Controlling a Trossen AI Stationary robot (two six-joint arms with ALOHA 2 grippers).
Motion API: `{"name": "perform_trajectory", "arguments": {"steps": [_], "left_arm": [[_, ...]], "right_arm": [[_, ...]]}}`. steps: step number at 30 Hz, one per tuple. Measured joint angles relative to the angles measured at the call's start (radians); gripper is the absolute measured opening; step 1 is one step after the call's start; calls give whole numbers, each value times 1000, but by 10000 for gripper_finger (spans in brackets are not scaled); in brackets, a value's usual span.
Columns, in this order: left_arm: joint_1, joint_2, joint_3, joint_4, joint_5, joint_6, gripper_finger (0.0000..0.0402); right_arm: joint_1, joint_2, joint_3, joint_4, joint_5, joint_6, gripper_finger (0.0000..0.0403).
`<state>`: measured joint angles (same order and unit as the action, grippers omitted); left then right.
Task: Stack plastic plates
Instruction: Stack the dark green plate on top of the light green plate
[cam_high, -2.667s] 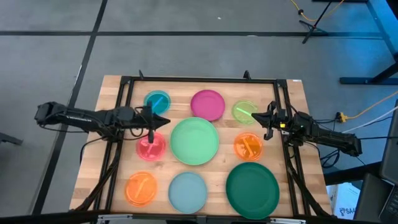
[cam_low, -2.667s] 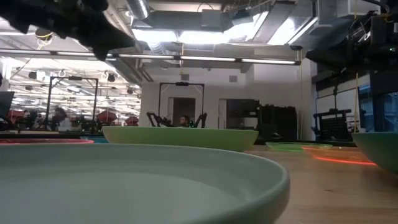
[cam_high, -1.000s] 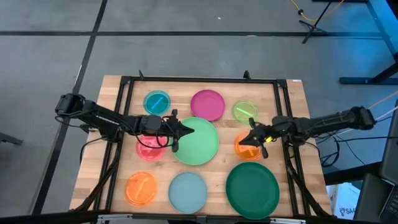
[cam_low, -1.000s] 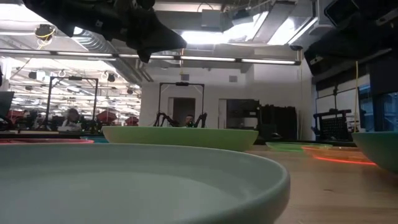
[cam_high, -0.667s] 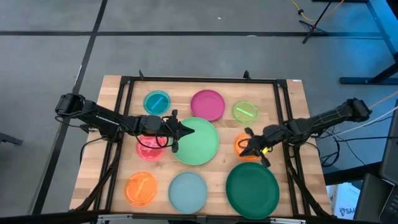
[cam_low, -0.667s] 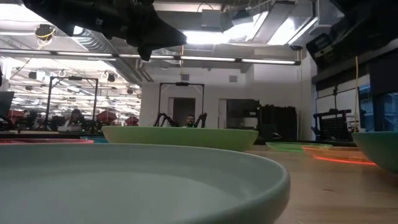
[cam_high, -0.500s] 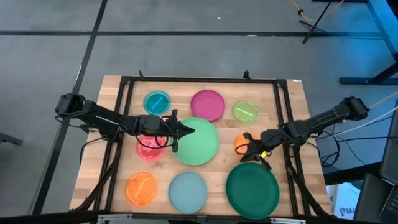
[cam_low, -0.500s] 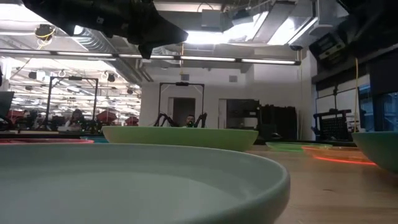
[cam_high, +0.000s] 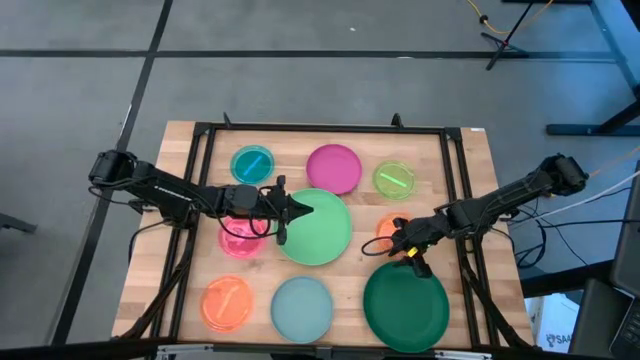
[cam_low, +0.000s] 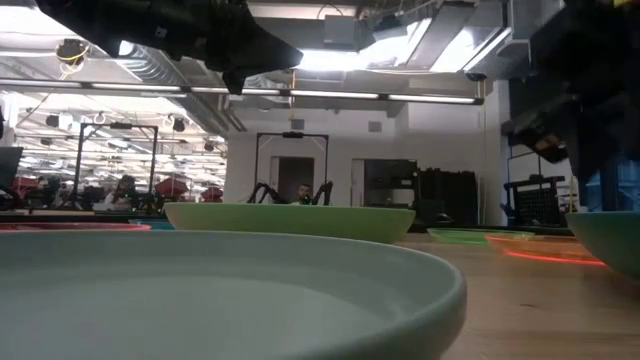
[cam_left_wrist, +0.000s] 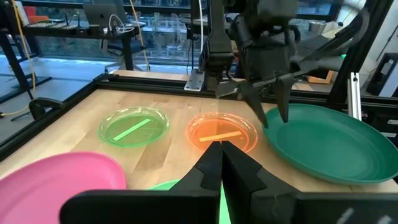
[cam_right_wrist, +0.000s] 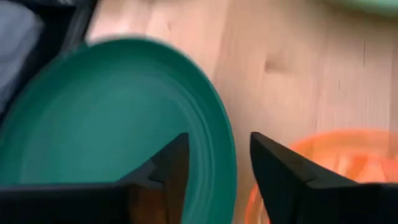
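Observation:
Several round plastic plates lie flat on the wooden table: cyan, magenta, lime, mint green, red-pink, two orange, pale blue and dark green. My left gripper hovers shut over the mint green plate's left part. My right gripper is open and points steeply down between the right orange plate and the dark green plate. In the right wrist view the dark green plate's far rim runs between the fingers.
A black metal frame runs along the table's far, left and right sides. The plates cover less than half of the board, with bare wood between them. The room behind holds other rigs and people far off.
My right gripper has moved from the lime plate's right edge toward the table's near edge and a little left, to the dark green plate's far rim. It has sunk, tipped steeply downward and opened. My left gripper has moved right, to over the mint green plate's left part. No plate has moved.

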<state>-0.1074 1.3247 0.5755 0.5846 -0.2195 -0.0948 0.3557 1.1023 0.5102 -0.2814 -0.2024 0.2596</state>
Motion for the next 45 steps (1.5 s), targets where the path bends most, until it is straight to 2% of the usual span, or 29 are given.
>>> {"name": "perform_trajectory", "arguments": {"steps": [4,9,18,31,45], "left_arm": [[0,0,0,0,0,0,0],[0,0,0,0,0,0,0],[0,0,0,0,0,0,0],[0,0,0,0,0,0,0],[0,0,0,0,0,0,0]], "right_arm": [[0,41,0,-21,0,0,196],[-1,85,0,-19,0,-1,194],[-1,155,0,5,-27,-2,141],[-3,199,0,50,-54,-24,8],[-16,181,115,-45,-90,-83,5]]}}
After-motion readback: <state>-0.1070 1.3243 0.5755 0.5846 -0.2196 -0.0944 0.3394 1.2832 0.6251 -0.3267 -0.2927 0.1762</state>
